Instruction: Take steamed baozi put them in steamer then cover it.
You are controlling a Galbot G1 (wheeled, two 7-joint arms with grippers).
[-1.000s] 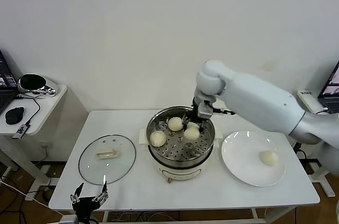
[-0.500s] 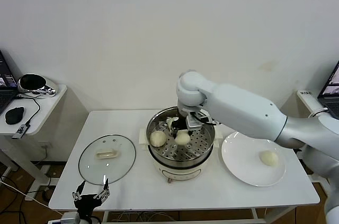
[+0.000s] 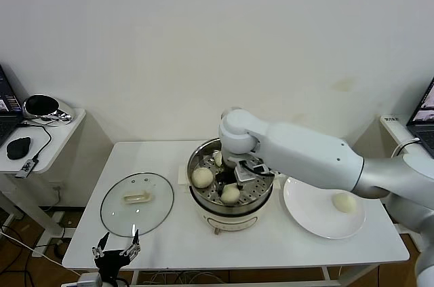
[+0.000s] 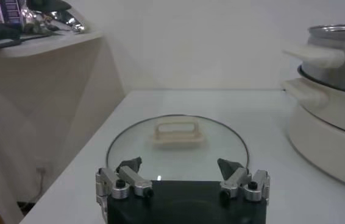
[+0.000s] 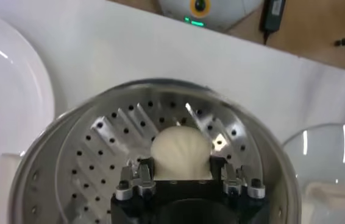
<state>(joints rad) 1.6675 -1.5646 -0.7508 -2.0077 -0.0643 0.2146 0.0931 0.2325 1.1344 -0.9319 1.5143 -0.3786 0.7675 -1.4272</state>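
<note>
The steamer (image 3: 261, 195) stands mid-table with three steamed baozi on its perforated tray (image 5: 93, 164). One baozi (image 3: 203, 177) lies at the left and one (image 3: 217, 158) shows partly behind my arm. My right gripper (image 3: 231, 187) reaches into the pot and is shut on the third baozi (image 3: 230, 195), which sits between its fingers (image 5: 141, 176) in the right wrist view (image 5: 180, 151), low over the tray's front part. A fourth baozi (image 3: 345, 201) lies on the white plate (image 3: 308, 209). The cover (image 3: 137, 203) lies flat on the table at the left. My left gripper (image 3: 115, 254) is open and parked at the front edge, facing the cover (image 4: 175, 132).
A side table (image 3: 41, 134) with a mouse, cables and a shiny object stands at the far left. The steamer's white base and handles (image 4: 319, 58) rise beside the cover in the left wrist view. The plate (image 5: 5, 103) also shows in the right wrist view.
My right gripper has swung from the pot's back right across to its front middle, taking a baozi along. The other baozi, the cover and the left arm have not moved.
</note>
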